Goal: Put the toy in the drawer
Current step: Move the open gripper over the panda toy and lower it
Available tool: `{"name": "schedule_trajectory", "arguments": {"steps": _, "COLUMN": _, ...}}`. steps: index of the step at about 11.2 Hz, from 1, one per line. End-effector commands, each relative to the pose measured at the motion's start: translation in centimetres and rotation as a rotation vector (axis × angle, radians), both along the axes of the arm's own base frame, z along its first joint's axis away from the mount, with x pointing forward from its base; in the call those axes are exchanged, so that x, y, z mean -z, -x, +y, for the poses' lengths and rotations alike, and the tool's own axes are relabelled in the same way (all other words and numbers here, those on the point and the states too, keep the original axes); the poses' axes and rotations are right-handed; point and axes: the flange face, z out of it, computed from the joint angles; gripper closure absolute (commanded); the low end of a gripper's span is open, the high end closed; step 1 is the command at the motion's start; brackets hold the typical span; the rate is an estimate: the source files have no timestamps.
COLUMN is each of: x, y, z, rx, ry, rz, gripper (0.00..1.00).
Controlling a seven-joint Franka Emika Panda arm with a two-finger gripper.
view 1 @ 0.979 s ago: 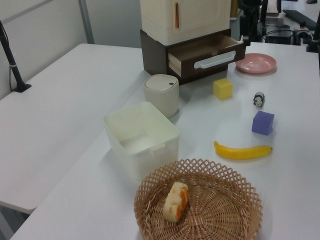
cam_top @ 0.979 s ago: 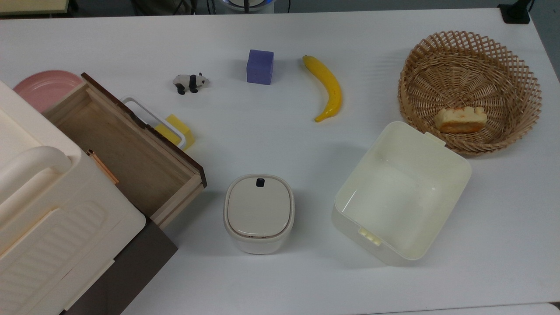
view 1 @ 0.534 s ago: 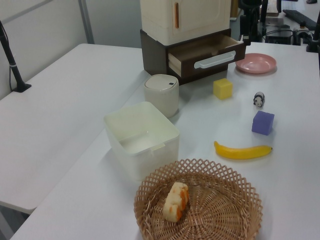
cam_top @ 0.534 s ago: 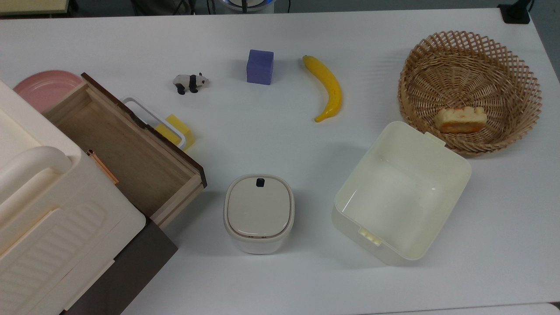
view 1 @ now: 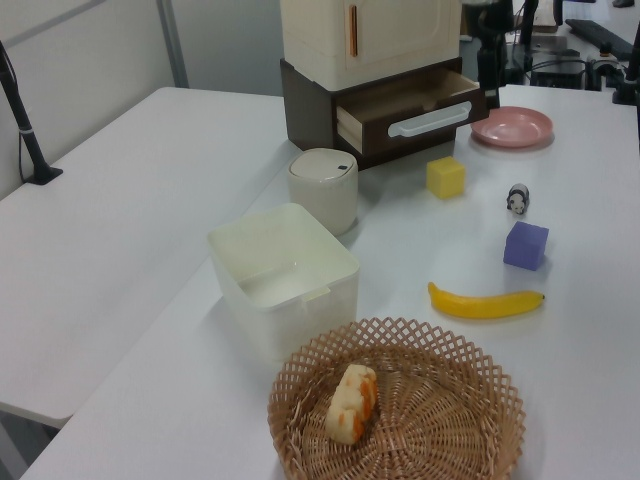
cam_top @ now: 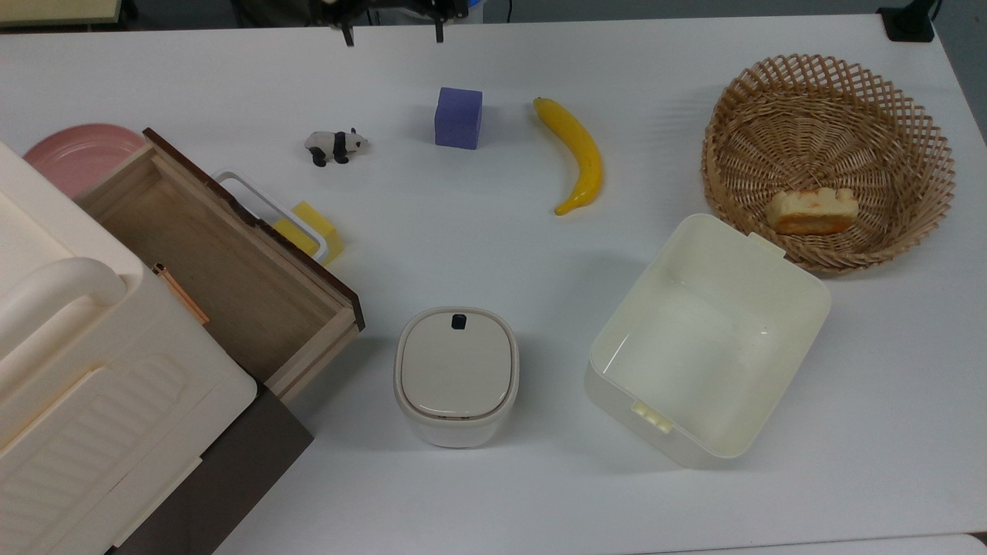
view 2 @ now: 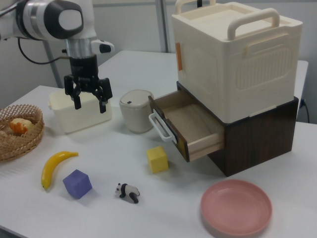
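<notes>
Toy (view 2: 128, 192) sits on the white table (cam_top: 478, 223), well apart from the gripper (view 2: 89, 103): in the right view the gripper hangs in the air up and to the right view's left of the toy, fingers spread wide, nothing between them. In the top view the fingertips (cam_top: 348, 37) poke in at the top edge, above the toy (cam_top: 335, 145) and the purple cube (cam_top: 458, 117). Toy is a tiny black-and-white panda on four legs, upright, smaller than the cube. Taking the drawer (cam_top: 216, 258) as landmark: drawer is pulled open from the cabinet (view 2: 237, 69), light wood inside, dark front with a white handle (view 2: 159, 128); the toy lies on the table in front of the drawer's front, clear of it, not touching. Yellow cube (view 2: 157, 159) lies just beside the drawer's handle, between the drawer and the toy. In the left view the toy (view 1: 517, 198) is to the left view's right of the drawer (view 1: 412, 105), with the purple cube (view 1: 526, 245) near it.
</notes>
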Motion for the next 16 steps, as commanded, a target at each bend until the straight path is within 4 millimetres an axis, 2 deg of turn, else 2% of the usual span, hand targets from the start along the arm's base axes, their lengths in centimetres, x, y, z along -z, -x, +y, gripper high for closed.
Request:
{"name": "schedule_trajectory", "arguments": {"steps": 1, "x": 2.5, "y": -1.1, "z": 1.5, "rx": -0.114, "ry": -0.039, "rz": 0.014, "gripper": 0.00}}
{"name": "schedule_trajectory", "arguments": {"steps": 4, "x": 4.9, "y": -1.8, "z": 2.1, "rx": -0.150, "ry": -0.045, "rz": 0.025, "gripper": 0.00}}
{"name": "schedule_trajectory", "arguments": {"steps": 6, "x": 7.8, "y": -1.3, "z": 4.7, "rx": -0.271, "ry": -0.056, "rz": 0.064, "gripper": 0.00}}
{"name": "schedule_trajectory", "arguments": {"steps": 7, "x": 8.3, "y": -1.1, "z": 5.5, "rx": -0.278, "ry": -0.054, "rz": 0.069, "gripper": 0.00}}
{"name": "schedule_trajectory", "arguments": {"steps": 9, "x": 8.1, "y": -1.2, "z": 5.3, "rx": -0.199, "ry": -0.042, "rz": 0.062, "gripper": 0.00}}
{"name": "schedule_trajectory", "arguments": {"steps": 10, "x": 8.1, "y": -1.2, "z": 5.3, "rx": -0.230, "ry": -0.047, "rz": 0.064, "gripper": 0.00}}
{"name": "schedule_trajectory", "arguments": {"steps": 12, "x": 7.8, "y": -0.9, "z": 4.0, "rx": -0.382, "ry": -0.074, "rz": 0.077, "gripper": 0.02}}
{"name": "schedule_trajectory", "arguments": {"steps": 13, "x": 7.3, "y": -0.3, "z": 2.4, "rx": -0.385, "ry": -0.085, "rz": 0.089, "gripper": 0.02}}
{"name": "schedule_trajectory", "arguments": {"steps": 16, "x": 6.5, "y": 2.5, "z": -0.5, "rx": -0.498, "ry": -0.127, "rz": 0.088, "gripper": 0.02}}
